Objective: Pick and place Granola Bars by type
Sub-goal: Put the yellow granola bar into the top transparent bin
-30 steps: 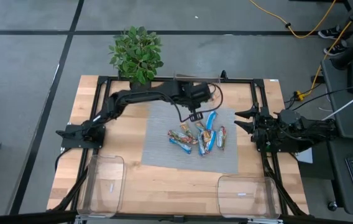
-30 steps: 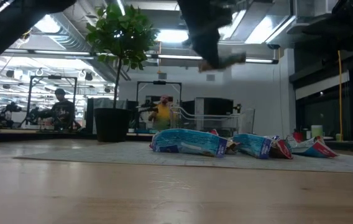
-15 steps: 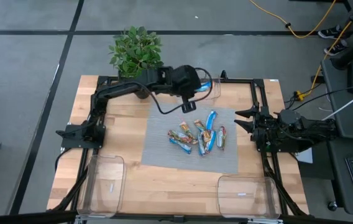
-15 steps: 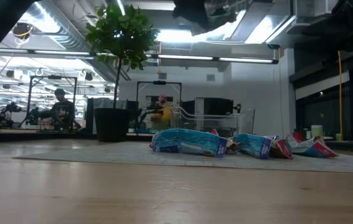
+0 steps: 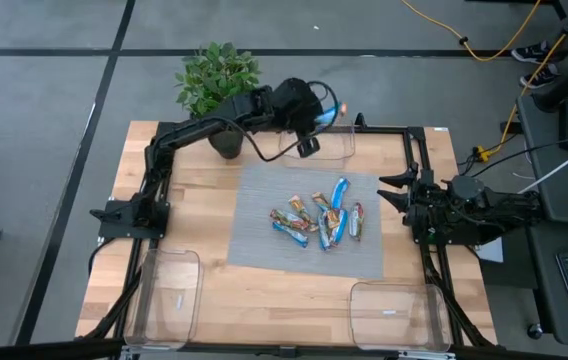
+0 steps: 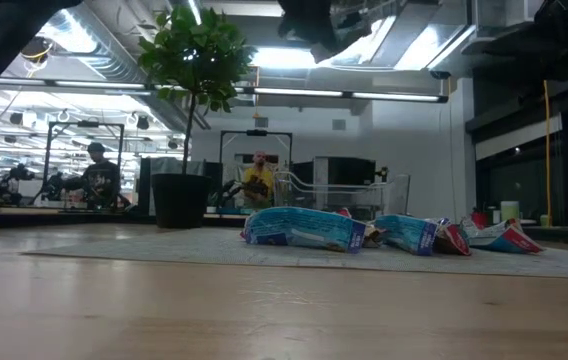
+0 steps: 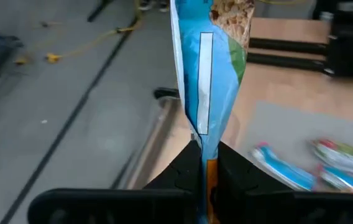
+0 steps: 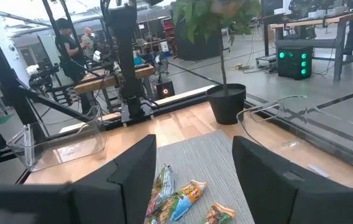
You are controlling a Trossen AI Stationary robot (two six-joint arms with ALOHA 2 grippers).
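Several foil-wrapped granola bars (image 5: 321,218), blue, silver and orange-red, lie in a loose pile on the grey mat (image 5: 264,235). They also show in the low view as bars (image 6: 304,228) and in the right wrist view as bars (image 8: 176,198). My left gripper (image 5: 321,111) is raised high by the table's far edge, beside the far clear bin (image 5: 336,148), shut on one blue bar (image 7: 206,74). My right gripper (image 8: 192,180) waits open at the table's right edge (image 5: 411,205), facing the pile. My left gripper pinches the blue bar by the crimped end of its wrapper (image 7: 204,149) between its two fingertips (image 7: 183,174). The bar sticks out past the fingertips, roughly in line with them, lifted clear of the table and of the pile.
Two more clear bins sit at the near edge, one at the left (image 5: 169,295) and one at the right (image 5: 394,312). A potted plant (image 5: 220,85) stands at the far edge beside the left arm. People and equipment show in the room behind.
My left gripper, shut on the blue bar, has risen from well above the mat's far part and swung toward the table's far edge, turning as it went. The bar has travelled with it, lifted clear. The pile on the mat has stayed in place.
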